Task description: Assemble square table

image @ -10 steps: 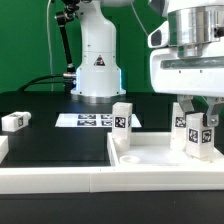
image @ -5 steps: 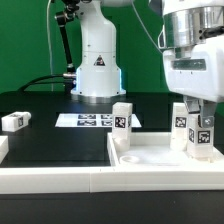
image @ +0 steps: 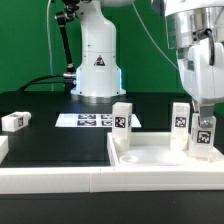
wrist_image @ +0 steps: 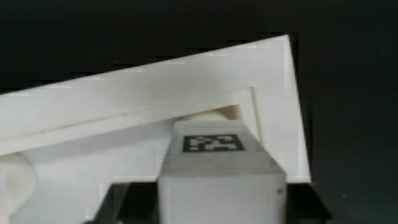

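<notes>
The square table's tabletop [image: 150, 160] lies flat on the black table [image: 55, 140], on the exterior view's right, with its raised rim up. Just beside it, the long white border wall [image: 55, 178] runs along the front edge.

My gripper [image: 203, 118] comes straight down over the tabletop's right end in the exterior view. It is closed partway, and the held leg [image: 203, 140] stands upright between my two fingers, pinched on its opposite sides. The leg's square tag faces the exterior camera. Its lower end is down at the level of the tray's floor, but I cannot tell whether it rests there or hangs just above.

In the wrist view the same held leg [wrist_image: 217, 165] fills the space between my dark fingers [wrist_image: 125, 205], with another tag on its side face. Beyond it I see one corner of the tabletop [wrist_image: 107, 110], where the bright rim frames a recessed inner surface.

Two more legs stand upright on the tabletop. The left corner leg [image: 122, 117] is at the far corner on the exterior view's left. The second standing leg [image: 180, 116] is just beside the held one, slightly behind it.

A loose leg [image: 14, 121] lies on the black table at the exterior view's far left, well apart from the tabletop. The marker board [image: 88, 120] lies flat near my arm's white base [image: 97, 65].
</notes>
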You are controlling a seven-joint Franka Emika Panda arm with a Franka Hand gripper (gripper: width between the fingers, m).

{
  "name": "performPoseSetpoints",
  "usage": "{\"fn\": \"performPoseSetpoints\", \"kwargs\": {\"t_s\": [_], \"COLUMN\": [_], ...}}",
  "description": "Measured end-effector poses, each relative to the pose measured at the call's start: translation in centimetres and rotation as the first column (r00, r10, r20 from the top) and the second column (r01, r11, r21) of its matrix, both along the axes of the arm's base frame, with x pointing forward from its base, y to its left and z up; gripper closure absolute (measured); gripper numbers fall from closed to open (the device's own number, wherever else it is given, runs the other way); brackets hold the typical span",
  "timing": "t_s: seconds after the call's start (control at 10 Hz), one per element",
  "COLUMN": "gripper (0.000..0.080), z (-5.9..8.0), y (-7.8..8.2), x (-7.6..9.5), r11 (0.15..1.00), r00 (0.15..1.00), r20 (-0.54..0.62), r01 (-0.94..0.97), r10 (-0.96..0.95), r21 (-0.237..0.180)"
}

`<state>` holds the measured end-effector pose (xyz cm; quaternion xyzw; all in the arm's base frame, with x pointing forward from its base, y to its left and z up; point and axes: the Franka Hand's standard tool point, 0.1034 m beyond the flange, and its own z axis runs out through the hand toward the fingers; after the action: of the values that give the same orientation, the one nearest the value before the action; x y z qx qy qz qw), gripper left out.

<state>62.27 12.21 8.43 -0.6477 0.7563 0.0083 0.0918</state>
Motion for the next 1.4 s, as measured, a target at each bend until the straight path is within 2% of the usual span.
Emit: {"fn": "performPoseSetpoints", "kwargs": {"t_s": [0.1, 0.2, 0.3, 0.4, 0.5, 1.0, 1.4], "gripper": [0.0332, 0.0214, 0.0214, 0.0163, 0.0154, 0.0151, 0.0151], "z": [-0.03, -0.04, 0.07, 0.05, 0.00, -0.02, 0.30], "y": [-0.03, -0.15, -0.36, -0.45, -0.40, -0.45, -0.35], "x": [-0.06, -0.16, -0.07, -0.05, -0.09, -0.15, -0.10], "r11": [0.999, 0.996, 0.977, 0.960, 0.947, 0.791, 0.461], "r00": [0.999, 0.996, 0.977, 0.961, 0.947, 0.792, 0.468], "r20": [0.001, -0.006, -0.001, 0.009, 0.012, 0.029, -0.024], "r01": [-0.039, -0.091, -0.213, -0.278, -0.319, -0.605, -0.876], "r10": [0.039, 0.091, 0.213, 0.278, 0.320, 0.610, 0.883], "r21": [-0.004, -0.010, -0.025, -0.035, -0.041, -0.090, -0.143]}}
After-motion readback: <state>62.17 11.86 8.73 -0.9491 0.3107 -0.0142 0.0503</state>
